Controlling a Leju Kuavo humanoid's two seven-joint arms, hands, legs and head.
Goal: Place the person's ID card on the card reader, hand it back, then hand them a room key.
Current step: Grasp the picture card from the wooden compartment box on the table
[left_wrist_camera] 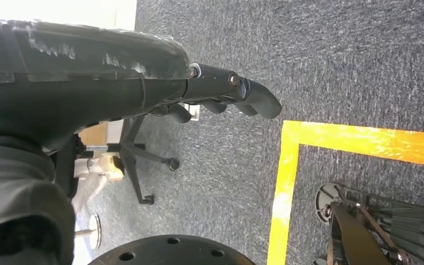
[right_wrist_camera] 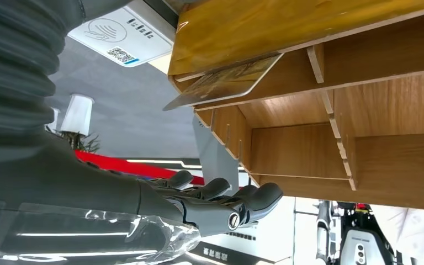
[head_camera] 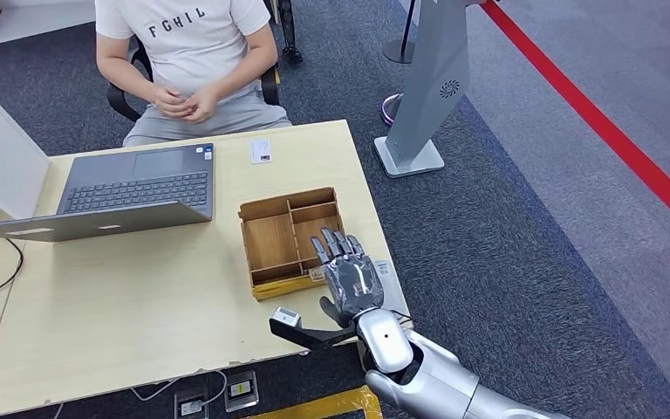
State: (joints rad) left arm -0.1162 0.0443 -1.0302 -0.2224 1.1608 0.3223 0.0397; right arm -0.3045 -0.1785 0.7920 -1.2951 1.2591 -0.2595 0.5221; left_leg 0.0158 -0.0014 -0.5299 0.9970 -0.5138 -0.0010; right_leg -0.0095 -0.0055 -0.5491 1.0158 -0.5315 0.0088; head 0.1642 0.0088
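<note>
**Right hand raised at the tray's near right corner**

The right hand [head_camera: 349, 272] is seen nearest the camera, raised over the table's near right edge with its fingers spread apart and nothing held. Its fingertips [head_camera: 332, 242] lie over the near right corner of the wooden tray [head_camera: 270, 237]. In the right wrist view, a card [right_wrist_camera: 221, 84] is seen resting tilted in one of the tray's narrow compartments, apart from the fingers. A small white card reader [head_camera: 286, 318] is placed at the table's near edge, just beside the hand's thumb. A white ID card [head_camera: 261, 150] lies flat at the table's far edge, in front of the seated person [head_camera: 190, 61], whose hands are clasped in the lap. An open grey laptop [head_camera: 131, 188] is set on the far left part of the table [head_camera: 140, 297]. The left hand [left_wrist_camera: 221, 94] is shown hanging over dark carpet beside a yellow floor line [left_wrist_camera: 287, 182], fingers loosely curled and nothing held.
</note>
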